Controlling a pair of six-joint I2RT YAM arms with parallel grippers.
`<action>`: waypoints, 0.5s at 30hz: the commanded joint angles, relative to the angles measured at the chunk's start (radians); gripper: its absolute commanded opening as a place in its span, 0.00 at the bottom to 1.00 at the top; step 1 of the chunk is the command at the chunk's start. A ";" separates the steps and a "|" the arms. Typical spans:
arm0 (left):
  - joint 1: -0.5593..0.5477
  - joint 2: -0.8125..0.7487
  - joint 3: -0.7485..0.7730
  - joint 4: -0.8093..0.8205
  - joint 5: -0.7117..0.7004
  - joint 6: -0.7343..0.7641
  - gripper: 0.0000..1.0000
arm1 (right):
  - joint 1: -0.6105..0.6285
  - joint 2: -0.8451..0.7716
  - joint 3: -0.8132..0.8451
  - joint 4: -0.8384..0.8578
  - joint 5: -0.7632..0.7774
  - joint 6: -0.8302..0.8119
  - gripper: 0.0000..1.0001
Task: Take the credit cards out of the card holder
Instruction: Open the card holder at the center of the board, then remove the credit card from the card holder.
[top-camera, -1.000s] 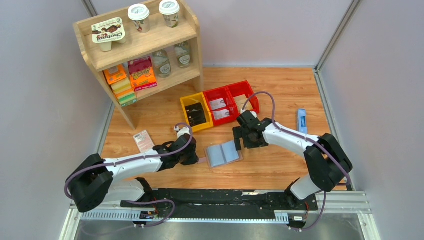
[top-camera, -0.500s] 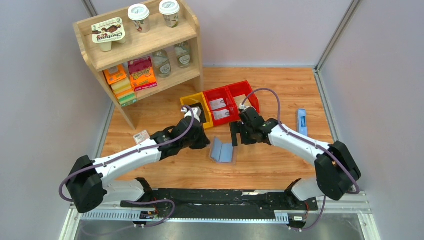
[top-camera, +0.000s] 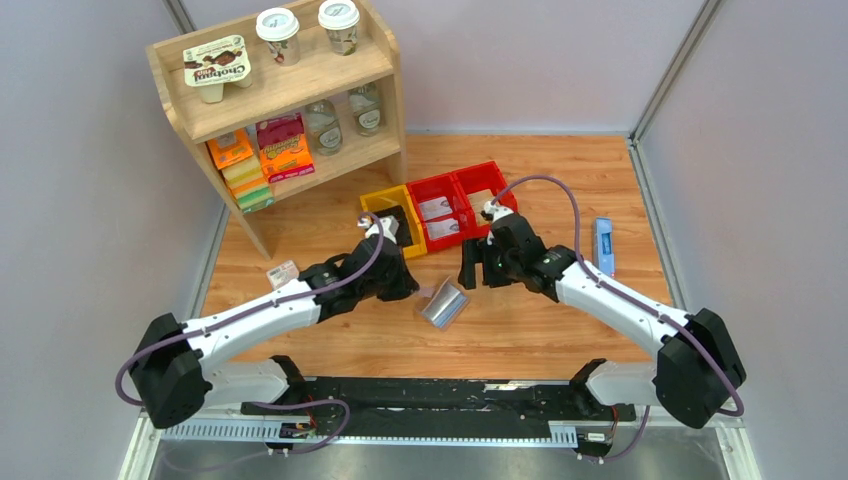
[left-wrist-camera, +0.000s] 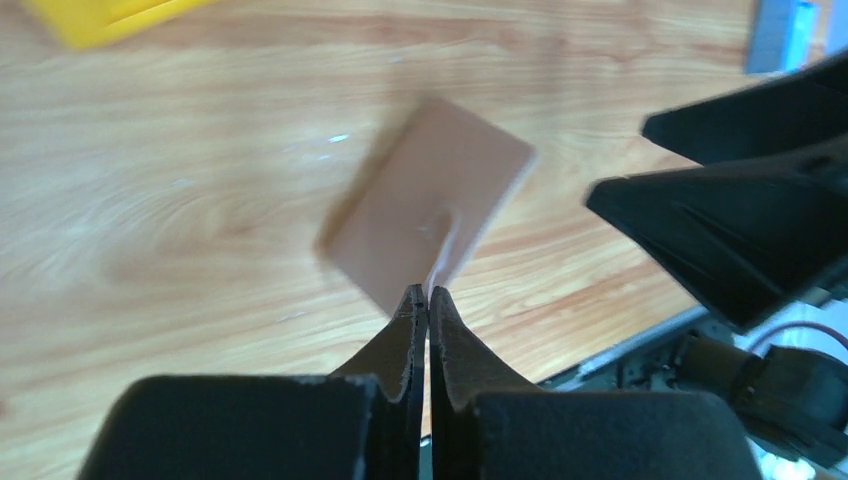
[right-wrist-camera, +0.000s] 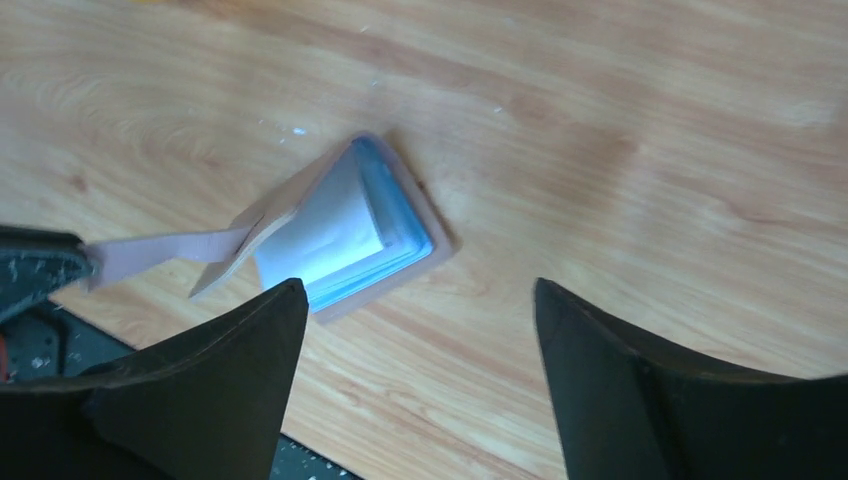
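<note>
Near centre: card holder lies on the wood table, partly folded, with its brown flap raised off the blue-grey inside. Left gripper is clenched on a tan strap at the holder's left edge. Right gripper is released, fingers spread wide, hanging over the holder's far-right side, apart from it. Farther back: yellow bin, then red bins to its right. Far left: wooden shelf.
</note>
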 joint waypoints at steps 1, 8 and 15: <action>0.038 -0.102 -0.106 -0.133 -0.106 -0.084 0.00 | -0.001 0.034 -0.027 0.120 -0.182 0.032 0.81; 0.075 -0.216 -0.285 -0.226 -0.156 -0.166 0.00 | -0.001 0.116 -0.048 0.237 -0.344 0.103 0.63; 0.075 -0.233 -0.319 -0.292 -0.177 -0.147 0.00 | 0.008 0.182 -0.030 0.304 -0.447 0.101 0.61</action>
